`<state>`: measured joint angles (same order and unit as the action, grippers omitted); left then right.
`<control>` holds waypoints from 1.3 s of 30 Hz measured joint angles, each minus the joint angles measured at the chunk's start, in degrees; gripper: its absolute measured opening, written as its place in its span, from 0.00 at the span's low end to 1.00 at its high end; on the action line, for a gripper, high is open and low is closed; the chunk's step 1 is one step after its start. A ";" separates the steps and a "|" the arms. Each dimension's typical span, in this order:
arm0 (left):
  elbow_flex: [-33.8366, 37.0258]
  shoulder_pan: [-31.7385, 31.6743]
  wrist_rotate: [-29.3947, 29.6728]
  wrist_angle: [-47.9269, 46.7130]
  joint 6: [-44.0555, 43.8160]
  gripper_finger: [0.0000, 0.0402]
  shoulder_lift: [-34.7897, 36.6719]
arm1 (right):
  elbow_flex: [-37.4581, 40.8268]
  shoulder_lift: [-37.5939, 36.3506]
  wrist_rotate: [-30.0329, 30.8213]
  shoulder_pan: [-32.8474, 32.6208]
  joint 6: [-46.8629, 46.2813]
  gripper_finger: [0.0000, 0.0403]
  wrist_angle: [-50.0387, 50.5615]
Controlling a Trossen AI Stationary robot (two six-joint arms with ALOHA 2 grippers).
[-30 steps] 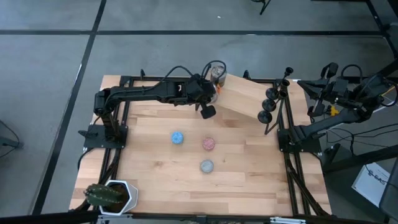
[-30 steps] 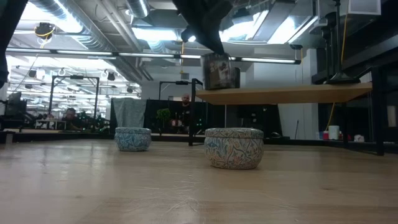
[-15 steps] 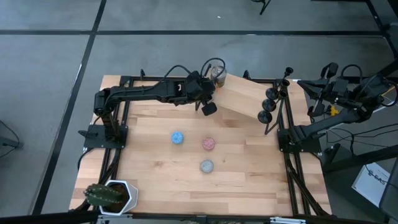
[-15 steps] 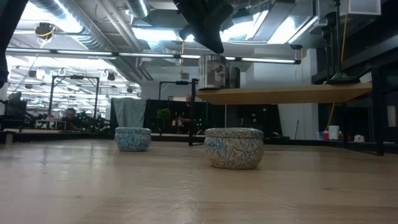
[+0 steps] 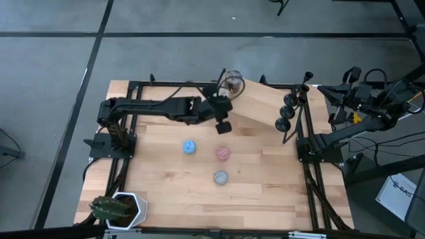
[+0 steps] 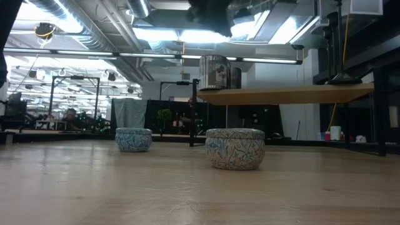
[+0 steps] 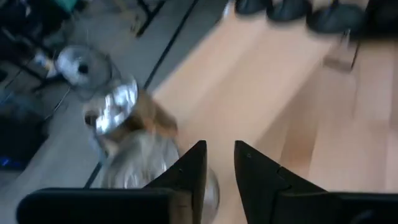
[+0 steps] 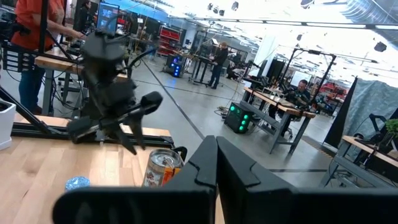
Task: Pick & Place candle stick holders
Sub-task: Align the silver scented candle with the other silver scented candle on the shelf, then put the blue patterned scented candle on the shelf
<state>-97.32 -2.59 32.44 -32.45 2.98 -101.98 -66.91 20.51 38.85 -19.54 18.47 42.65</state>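
Candle stick holders (image 5: 288,111), three small black ones, stand in a row along the far right edge of the raised wooden shelf (image 5: 262,106), well apart from the left pincer (image 5: 224,123), which hangs over the bench (image 5: 166,172) just off the shelf's near left corner with its fingers (image 7: 189,168) slightly apart and gripping nothing. Between that pincer and the holders lies the bare length of the shelf; just beyond the pincer a shiny metal can (image 5: 232,82) stands on the shelf's left end. Below and nearer than the pincer sit three small round tins, blue (image 5: 190,147), pink (image 5: 222,154) and grey (image 5: 220,177). The right pincer (image 8: 214,163) waits off the bench's right side, fingers together, beyond the holders.
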 joint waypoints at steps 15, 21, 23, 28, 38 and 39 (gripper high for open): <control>5.36 -2.50 0.78 -10.44 -15.75 0.01 -0.74 | -0.01 0.00 0.00 -0.01 -0.01 0.01 0.00; 7.91 -4.36 0.99 -3.51 -12.88 0.00 -0.71 | 0.01 0.00 0.02 0.01 0.01 0.01 -0.01; 7.89 -4.95 0.91 -1.68 -12.82 0.01 -0.73 | -0.01 0.00 0.00 0.00 0.00 0.01 -0.02; 7.89 -5.59 -0.45 -0.02 -12.75 0.00 -1.17 | 0.00 0.00 0.02 0.01 -0.01 0.01 -0.02; 7.87 1.02 -2.62 -0.79 -12.82 0.01 -1.10 | 0.01 0.00 0.00 0.01 0.00 0.01 0.00; 7.87 2.07 -2.60 -0.99 -12.78 0.01 -1.06 | 0.01 0.00 0.02 -0.01 -0.01 0.01 -0.01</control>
<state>-89.45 -0.52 29.84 -33.45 -9.80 -103.05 -66.90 20.51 38.87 -19.55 18.46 42.65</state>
